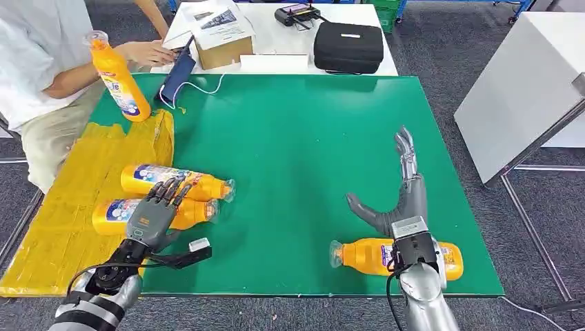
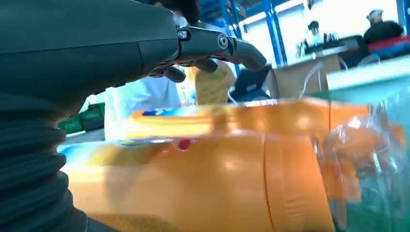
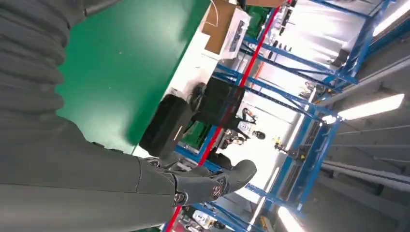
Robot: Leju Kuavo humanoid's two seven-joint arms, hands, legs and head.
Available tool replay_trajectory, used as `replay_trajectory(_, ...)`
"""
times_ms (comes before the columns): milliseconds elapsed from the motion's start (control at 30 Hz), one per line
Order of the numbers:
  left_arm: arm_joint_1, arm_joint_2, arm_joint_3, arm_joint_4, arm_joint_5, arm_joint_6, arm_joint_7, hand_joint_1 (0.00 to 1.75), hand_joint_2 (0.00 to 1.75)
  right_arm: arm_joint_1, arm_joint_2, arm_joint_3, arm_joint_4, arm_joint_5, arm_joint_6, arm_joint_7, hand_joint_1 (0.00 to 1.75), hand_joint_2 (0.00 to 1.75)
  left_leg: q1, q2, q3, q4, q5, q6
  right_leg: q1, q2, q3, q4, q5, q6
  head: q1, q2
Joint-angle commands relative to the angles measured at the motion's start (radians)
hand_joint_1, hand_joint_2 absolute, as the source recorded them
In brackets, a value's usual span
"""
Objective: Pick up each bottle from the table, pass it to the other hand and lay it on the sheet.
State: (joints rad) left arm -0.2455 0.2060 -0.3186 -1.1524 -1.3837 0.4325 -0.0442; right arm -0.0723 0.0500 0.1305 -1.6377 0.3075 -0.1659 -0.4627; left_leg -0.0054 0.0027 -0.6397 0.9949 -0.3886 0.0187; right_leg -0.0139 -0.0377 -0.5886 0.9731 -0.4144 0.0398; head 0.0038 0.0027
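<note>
Right hand is spreading wide, fingers extended forward over the green table mat, thumb splayed toward the robot's left, holding nothing and touching no bottle as far as the head view shows. The orange plastic bottle with clear cap is lying on its side just behind that hand, nearer the robot's body, partly hidden by the wrist; its long axis is running left-right across the table, cap toward the left. Right hand is clearly the nearer one, so it is probably needing to pull back and drop onto the body. Left hand is moving palm-down, fingers loosely spread, over the nearer of two orange bottles lying on the yellow sheet. Left wrist view is showing that nearer orange bottle close under the fingers. Fourth bottle, a standing orange bottle, is by a seated person.
</note>
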Motion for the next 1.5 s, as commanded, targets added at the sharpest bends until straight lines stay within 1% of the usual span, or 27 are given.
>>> replay_trajectory(33, 0.032, -0.071, 0.084, -0.158, 0.215, 0.073, -0.141, 0.0, 1.75, -0.006, -0.005, -0.005, 0.056, 0.005, -0.017, 0.005, 0.0, 1.75, 0.001, 0.0, 0.003, 0.0, -0.002, -0.001, 0.001, 0.002, 0.004, -0.001, -0.001, -0.001, 0.0, 0.0)
replay_trajectory(133, 0.081, -0.09, 0.119, -0.314, 0.423, 0.036, -0.243, 0.0, 1.75, 0.009, -0.009, -0.007, 0.051, 0.02, -0.023, 0.002, 0.0, 1.75, 0.002, 0.0, 0.004, 0.001, -0.003, -0.001, 0.001, 0.003, 0.006, -0.001, -0.002, -0.001, 0.0, 0.0)
replay_trajectory(167, 0.106, -0.092, 0.13, -0.385, 0.551, -0.016, -0.292, 0.0, 1.75, 0.016, -0.018, 0.001, 0.049, 0.059, -0.031, 0.008, 0.0, 1.75, 0.001, 0.0, 0.002, 0.001, -0.002, -0.001, 0.001, 0.002, 0.003, -0.001, -0.001, -0.001, 0.0, 0.0)
replay_trajectory(233, 0.153, -0.088, 0.151, -0.492, 0.727, -0.133, -0.341, 0.0, 1.75, 0.035, -0.04, 0.026, 0.033, 0.163, -0.074, 0.02, 0.0, 1.75, 0.002, 0.001, 0.006, 0.002, -0.005, -0.002, 0.002, 0.004, 0.007, -0.001, -0.003, -0.001, 0.0, 0.0)
replay_trajectory(267, 0.186, -0.092, 0.167, -0.545, 0.801, -0.191, -0.361, 0.0, 1.75, 0.053, -0.059, 0.045, 0.017, 0.242, -0.097, 0.033, 0.0, 1.75, 0.002, 0.001, 0.004, 0.001, -0.004, -0.001, 0.001, 0.004, 0.005, -0.001, -0.002, -0.001, 0.0, 0.0)
replay_trajectory(300, 0.214, -0.096, 0.178, -0.579, 0.827, -0.224, -0.368, 0.0, 1.75, 0.07, -0.076, 0.059, 0.002, 0.291, -0.095, 0.048, 0.0, 1.75, 0.002, 0.002, 0.006, 0.002, -0.005, -0.002, 0.002, 0.005, 0.007, 0.0, -0.004, -0.001, 0.0, 0.0)
replay_trajectory(333, 0.24, -0.104, 0.192, -0.607, 0.851, -0.256, -0.373, 0.0, 1.75, 0.09, -0.095, 0.074, -0.016, 0.334, -0.087, 0.066, 0.0, 1.75, 0.002, 0.002, 0.004, 0.001, -0.004, -0.001, 0.001, 0.005, 0.004, -0.001, -0.002, -0.001, 0.0, 0.0)
replay_trajectory(367, 0.259, -0.109, 0.2, -0.62, 0.866, -0.275, -0.375, 0.0, 1.75, 0.106, -0.111, 0.084, -0.024, 0.365, -0.08, 0.079, 0.0, 1.75, 0.002, 0.002, 0.007, 0.001, -0.006, -0.002, 0.001, 0.005, 0.007, -0.001, -0.004, -0.001, 0.0, 0.0)
replay_trajectory(433, 0.294, -0.118, 0.208, -0.634, 0.911, -0.326, -0.376, 0.0, 1.75, 0.139, -0.161, 0.118, -0.038, 0.463, -0.062, 0.115, 0.0, 1.75, 0.001, 0.001, 0.004, 0.0, -0.004, -0.001, 0.001, 0.004, 0.004, -0.001, -0.002, -0.001, 0.0, 0.0)
replay_trajectory(467, 0.299, -0.12, 0.209, -0.633, 0.911, -0.327, -0.377, 0.0, 1.75, 0.146, -0.164, 0.117, -0.038, 0.46, -0.064, 0.115, 0.0, 1.75, 0.001, 0.002, 0.006, 0.001, -0.006, -0.001, 0.001, 0.005, 0.007, -0.001, -0.004, -0.001, 0.0, 0.0)
replay_trajectory(533, 0.305, -0.127, 0.211, -0.622, 0.938, -0.355, -0.381, 0.0, 1.75, 0.159, -0.206, 0.148, -0.038, 0.534, -0.051, 0.14, 0.0, 1.75, 0.001, 0.0, 0.006, 0.001, -0.005, -0.001, 0.001, 0.003, 0.007, -0.002, -0.004, -0.001, 0.0, 0.0)
replay_trajectory(567, 0.301, -0.133, 0.212, -0.608, 0.947, -0.365, -0.38, 0.0, 1.75, 0.168, -0.236, 0.169, -0.04, 0.559, -0.033, 0.152, 0.0, 1.75, 0.001, 0.0, 0.003, 0.0, -0.003, -0.001, 0.001, 0.002, 0.004, -0.002, -0.002, -0.001, 0.0, 0.0)
replay_trajectory(600, 0.296, -0.139, 0.213, -0.591, 0.959, -0.375, -0.377, 0.0, 1.75, 0.176, -0.27, 0.19, -0.042, 0.58, -0.013, 0.164, 0.0, 1.75, 0.001, 0.0, 0.006, 0.001, -0.005, -0.001, 0.001, 0.003, 0.007, -0.001, -0.004, -0.001, 0.0, 0.0)
replay_trajectory(633, 0.293, -0.142, 0.213, -0.584, 0.962, -0.377, -0.377, 0.0, 1.75, 0.18, -0.289, 0.201, -0.044, 0.598, -0.004, 0.174, 0.0, 1.75, 0.001, 0.0, 0.003, 0.0, -0.004, -0.001, 0.001, 0.002, 0.003, -0.001, -0.003, -0.001, 0.0, 0.0)
replay_trajectory(700, 0.279, -0.157, 0.212, -0.555, 0.976, -0.385, -0.374, 0.0, 1.75, 0.203, -0.362, 0.239, -0.055, 0.633, 0.03, 0.204, 0.0, 1.75, 0.001, -0.002, 0.004, 0.0, -0.004, -0.001, 0.0, 0.001, 0.005, -0.002, -0.003, 0.0, 0.0, 0.0)
replay_trajectory(733, 0.274, -0.16, 0.209, -0.546, 0.978, -0.387, -0.374, 0.0, 1.75, 0.215, -0.394, 0.251, -0.067, 0.638, 0.034, 0.213, 0.0, 1.75, 0.001, -0.002, 0.006, 0.0, -0.005, -0.002, 0.0, 0.002, 0.007, -0.002, -0.004, -0.001, 0.0, 0.0)
replay_trajectory(767, 0.271, -0.162, 0.207, -0.542, 0.978, -0.387, -0.374, 0.0, 1.75, 0.225, -0.408, 0.247, -0.069, 0.638, 0.032, 0.212, 0.0, 1.75, 0.0, -0.003, 0.003, 0.0, -0.003, -0.001, 0.0, 0.0, 0.004, -0.002, -0.003, 0.0, 0.0, 0.0)
replay_trajectory(867, 0.235, -0.173, 0.195, -0.49, 0.994, -0.4, -0.372, 0.0, 1.75, 0.261, -0.509, 0.265, -0.124, 0.612, 0.063, 0.24, 0.0, 1.75, 0.0, -0.004, 0.003, 0.0, -0.003, -0.001, -0.001, -0.001, 0.004, -0.001, -0.003, 0.0, 0.0, 0.0)
replay_trajectory(900, 0.225, -0.177, 0.193, -0.477, 0.998, -0.403, -0.37, 0.0, 1.75, 0.267, -0.524, 0.265, -0.132, 0.608, 0.066, 0.243, 0.0, 1.75, 0.0, -0.005, 0.005, 0.001, -0.005, -0.001, -0.001, 0.0, 0.007, -0.001, -0.005, 0.0, 0.0, 0.0)
replay_trajectory(933, 0.208, -0.181, 0.186, -0.456, 1.001, -0.407, -0.37, 0.0, 1.75, 0.274, -0.547, 0.262, -0.145, 0.598, 0.076, 0.249, 0.0, 1.75, -0.001, -0.004, 0.003, 0.0, -0.003, -0.001, -0.001, -0.001, 0.004, -0.001, -0.003, 0.0, 0.0, 0.0)
replay_trajectory(1000, 0.203, -0.182, 0.184, -0.45, 1.001, -0.406, -0.37, 0.0, 1.75, 0.277, -0.551, 0.26, -0.148, 0.595, 0.076, 0.25, 0.0, 1.75, -0.001, -0.005, 0.005, 0.0, -0.004, -0.001, -0.001, -0.002, 0.006, -0.001, -0.004, 0.0, 0.0, 0.0)
replay_trajectory(1100, 0.203, -0.182, 0.184, -0.45, 1.001, -0.406, -0.37, 0.0, 1.75, 0.277, -0.551, 0.26, -0.148, 0.595, 0.076, 0.25, 0.0, 1.75, -0.002, -0.002, 0.003, -0.001, -0.003, -0.001, -0.002, 0.001, 0.003, -0.002, -0.002, 0.001, 0.0, 0.0)
replay_trajectory(1200, 0.204, -0.182, 0.183, -0.452, 1.001, -0.406, -0.37, 0.0, 1.75, 0.271, -0.547, 0.262, -0.146, 0.594, 0.079, 0.251, 0.0, 1.75, -0.001, -0.001, 0.006, 0.0, -0.004, -0.002, -0.001, 0.003, 0.006, -0.002, -0.003, 0.0, 0.0, 0.0)
replay_trajectory(1233, 0.204, -0.182, 0.183, -0.452, 1.001, -0.406, -0.37, 0.0, 1.75, 0.271, -0.547, 0.262, -0.146, 0.594, 0.079, 0.251, 0.0, 1.75, -0.001, -0.002, 0.003, -0.001, -0.003, -0.001, -0.001, 0.001, 0.003, -0.002, -0.002, 0.0, 0.0, 0.0)
replay_trajectory(1267, 0.204, -0.182, 0.183, -0.452, 1.001, -0.406, -0.37, 0.0, 1.75, 0.271, -0.547, 0.262, -0.146, 0.594, 0.079, 0.251, 0.0, 1.75, 0.0, -0.002, 0.006, 0.0, -0.005, -0.002, 0.0, 0.002, 0.006, -0.002, -0.003, -0.001, 0.0, 0.0)
replay_trajectory(1400, 0.187, -0.191, 0.162, -0.432, 1.002, -0.418, -0.365, 0.0, 1.75, 0.279, -0.591, 0.242, -0.144, 0.622, 0.078, 0.313, 0.0, 1.75, 0.0, -0.002, 0.007, 0.001, -0.005, -0.002, 0.0, 0.003, 0.008, -0.002, -0.004, 0.0, 0.0, 0.0)
replay_trajectory(1500, 0.185, -0.193, 0.148, -0.427, 1.0, -0.418, -0.363, 0.0, 1.75, 0.286, -0.61, 0.181, -0.129, 0.62, 0.084, 0.349, 0.0, 1.75, -0.001, -0.003, 0.004, 0.0, -0.003, -0.001, -0.001, 0.0, 0.005, -0.002, -0.003, 0.001, 0.0, 0.0)
